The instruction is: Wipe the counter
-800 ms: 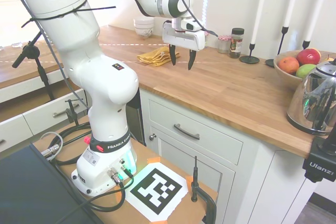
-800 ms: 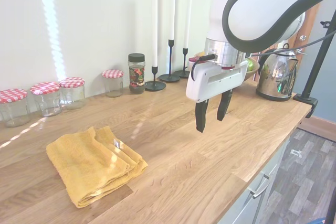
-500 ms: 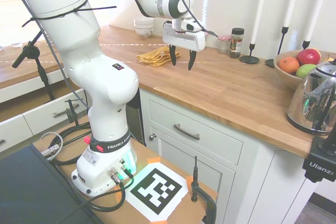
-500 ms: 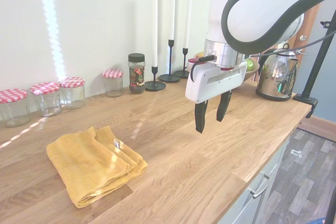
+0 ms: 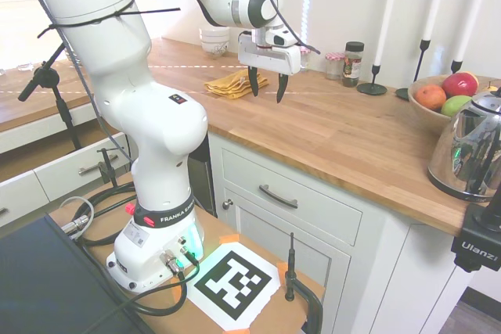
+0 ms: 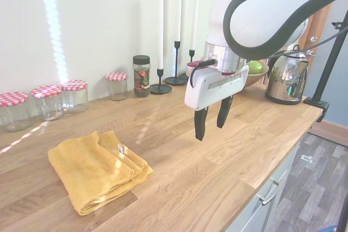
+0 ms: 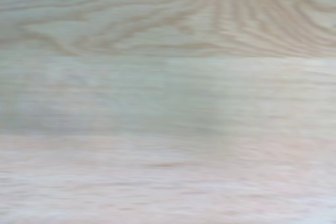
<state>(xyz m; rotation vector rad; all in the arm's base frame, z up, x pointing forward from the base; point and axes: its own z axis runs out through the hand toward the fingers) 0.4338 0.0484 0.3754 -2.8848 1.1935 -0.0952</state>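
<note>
The counter (image 5: 337,134) (image 6: 185,172) is a long brown wooden top over white cabinets. A folded yellow cloth (image 5: 229,83) (image 6: 98,169) lies flat on it. My gripper (image 5: 265,92) (image 6: 209,123) hangs open above the bare wood, fingers pointing down, empty. It is a short way from the cloth, toward the kettle end, and does not touch it. The wrist view shows only blurred wood grain of the counter (image 7: 168,103).
Red-checked lidded jars (image 6: 49,100) and a dark spice jar (image 6: 141,75) line the wall. Black candlesticks with white candles (image 6: 161,42), a fruit bowl (image 5: 442,95) and a chrome kettle (image 5: 473,150) stand toward the other end. White bowls (image 5: 214,40) sit beyond the cloth.
The open gripper has moved along the counter toward the yellow cloth. The cloth has not moved.
</note>
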